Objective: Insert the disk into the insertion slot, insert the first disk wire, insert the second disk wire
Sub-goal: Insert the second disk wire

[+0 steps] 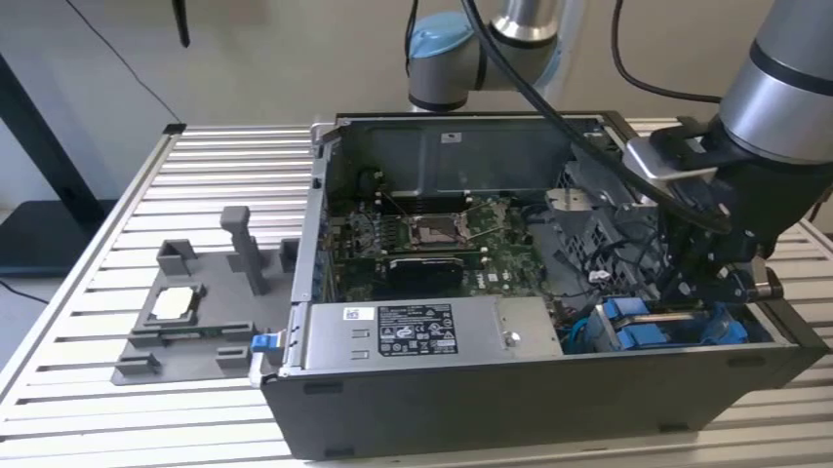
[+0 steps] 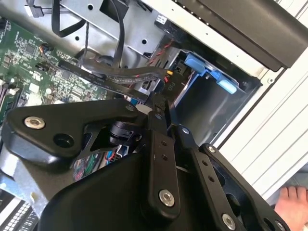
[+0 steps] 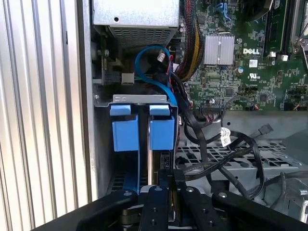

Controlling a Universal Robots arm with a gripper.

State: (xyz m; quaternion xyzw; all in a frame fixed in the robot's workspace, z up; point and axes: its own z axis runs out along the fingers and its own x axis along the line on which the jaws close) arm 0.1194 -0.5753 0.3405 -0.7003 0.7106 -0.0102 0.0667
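Ribbed aluminium table [image 1: 78, 322] bears the dark case; black tool [image 3: 166, 185] pinched shut on a disk wire's black plug.

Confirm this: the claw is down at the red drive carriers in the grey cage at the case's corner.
Wrong in one respect: the drive carriers are bright blue, not red, as the first wrist view shows. The claw is indeed down at them, in the grey cage at the case's corner.
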